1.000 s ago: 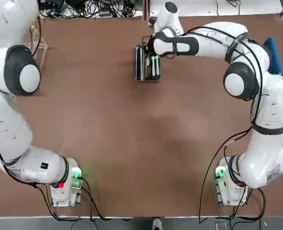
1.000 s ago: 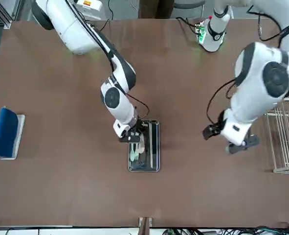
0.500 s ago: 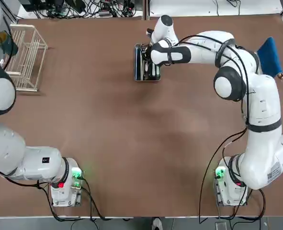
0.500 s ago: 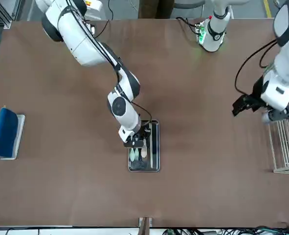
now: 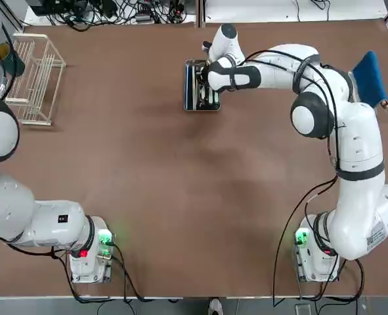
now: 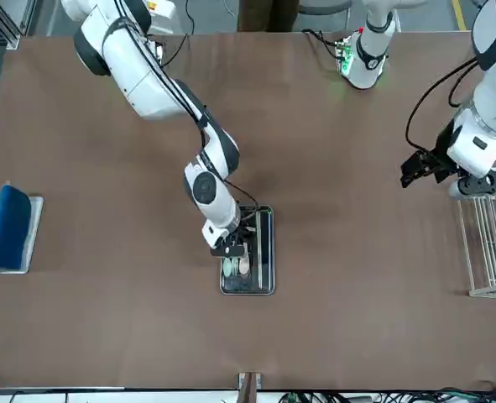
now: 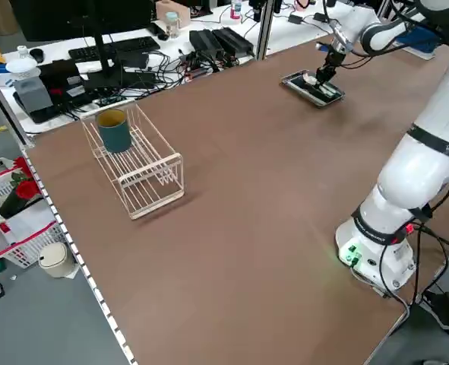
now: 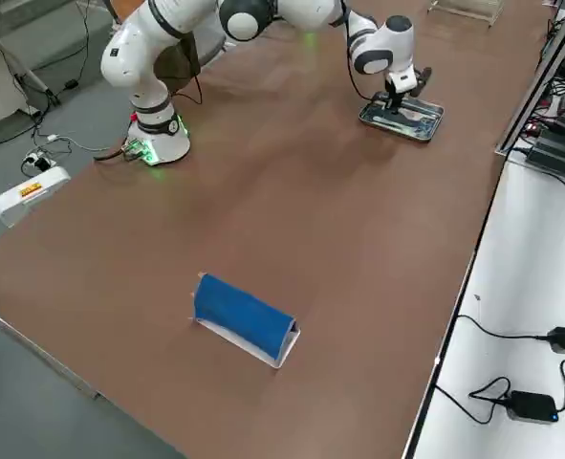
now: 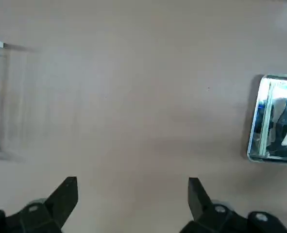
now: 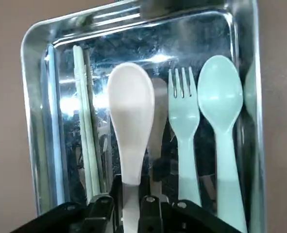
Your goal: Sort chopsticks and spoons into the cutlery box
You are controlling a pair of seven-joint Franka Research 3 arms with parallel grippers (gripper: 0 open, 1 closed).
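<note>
A: Starting at the edges: box [image 5: 201, 85] sits near the table's [image 5: 180, 197] far edge, middle; rack [image 5: 35, 77] in the far left corner, blue pad [image 5: 369, 73] at the far right edge. Wide bare room between.

B: Right gripper [image 10: 132, 201]?

A: Down over the box, jaws clenched on the handle of a cream spoon [image 10: 130, 116], its bowl above the box floor. Touching or not, cannot tell.

B: Contents?

A: Chopsticks [image 10: 85, 126] along one long wall; pale green fork [image 10: 183, 116] and green spoon [image 10: 220, 104] beside the held spoon. The green spoon's reflection shows at the rim.

B: Left gripper [image 6: 449, 172]?

A: High beside the rack, jaws released, empty. Green cup [image 7: 115, 129] in the rack.
</note>
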